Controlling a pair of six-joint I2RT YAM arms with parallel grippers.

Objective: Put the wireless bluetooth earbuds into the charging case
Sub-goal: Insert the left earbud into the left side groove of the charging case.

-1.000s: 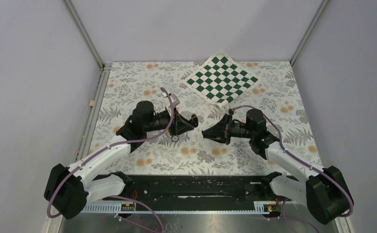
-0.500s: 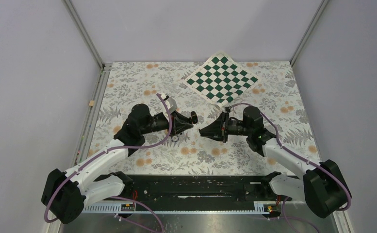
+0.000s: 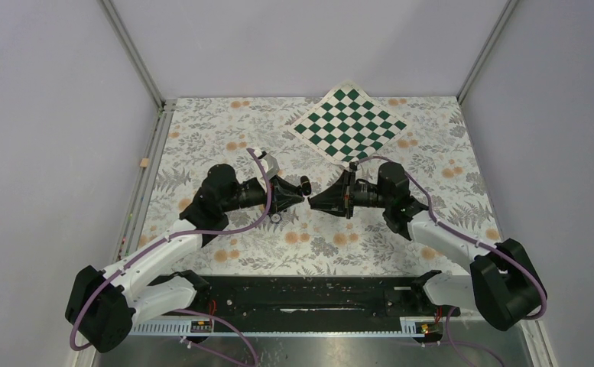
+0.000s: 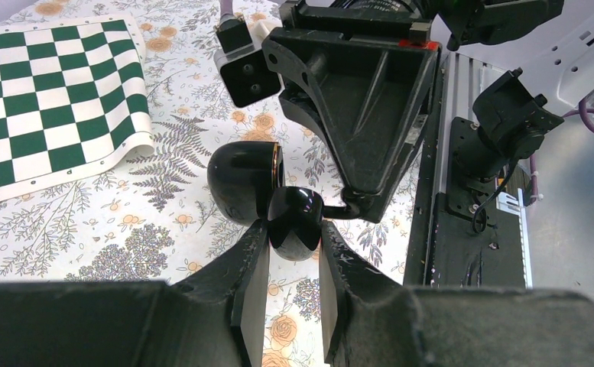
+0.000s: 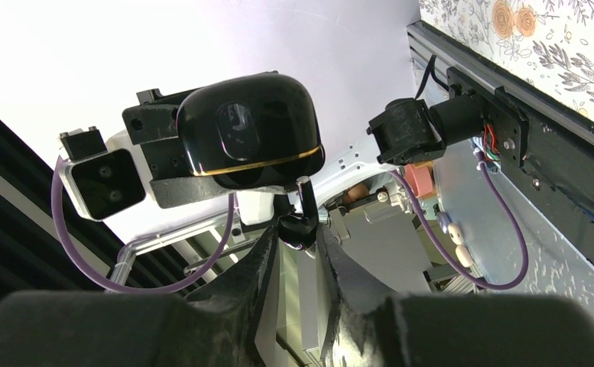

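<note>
Floral worktop [image 3: 225, 138], centre, far from edges: one charging case [image 4: 244, 180] pinched by left gripper [image 4: 293, 235], one earbud [image 5: 300, 219] by right gripper [image 5: 297, 238].

Above the middle of the worktop [image 3: 202, 126], the left pincer [image 3: 301, 196] and the right pincer [image 3: 313, 203] stand nose to nose. The charging case [image 3: 306, 183] gripped in the left and the earbud [image 5: 301, 229] pinched in the right fill the gap, so nothing passes between them. A small grey ring [image 3: 276, 218] lies just beside the left pincer. A chequered mat [image 3: 349, 125] lies flat at the far side. Open worktop lies far left, to the right, and in front of the arm bases.
</note>
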